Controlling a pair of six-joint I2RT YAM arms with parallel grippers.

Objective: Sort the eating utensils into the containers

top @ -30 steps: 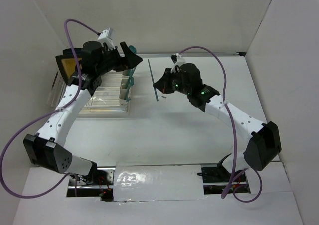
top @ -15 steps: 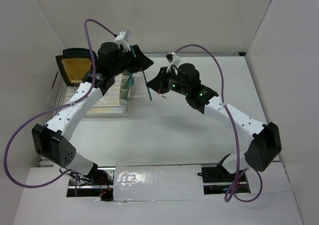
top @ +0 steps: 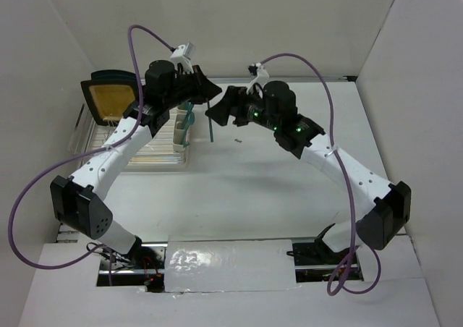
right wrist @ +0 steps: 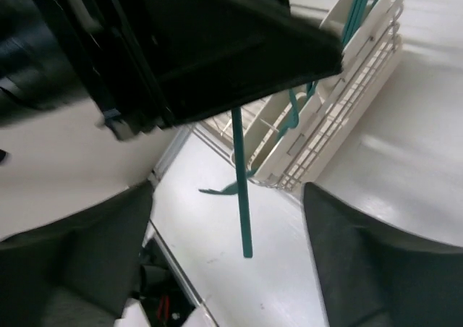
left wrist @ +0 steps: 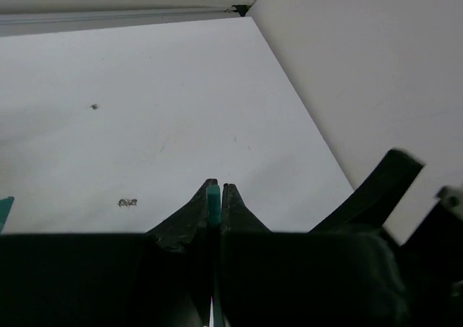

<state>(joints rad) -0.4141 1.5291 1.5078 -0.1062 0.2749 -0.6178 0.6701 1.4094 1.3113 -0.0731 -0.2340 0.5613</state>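
A slim teal utensil hangs straight down from my left gripper, just right of the containers. In the left wrist view the left gripper is shut on the utensil's top end. My right gripper stands open beside it, touching nothing. In the right wrist view the hanging utensil sits between the spread fingers of the right gripper. The cream containers hold other teal utensils. Another teal utensil sticks out over the edge of a container.
A clear ribbed dish rack tray lies left of the containers. A black-rimmed yellow plate stands at its far left end. White walls close in the table behind and on the right.
My left gripper has swung right and shut on the utensil. My right gripper has opened and let it go. The utensil has shifted left toward the containers.
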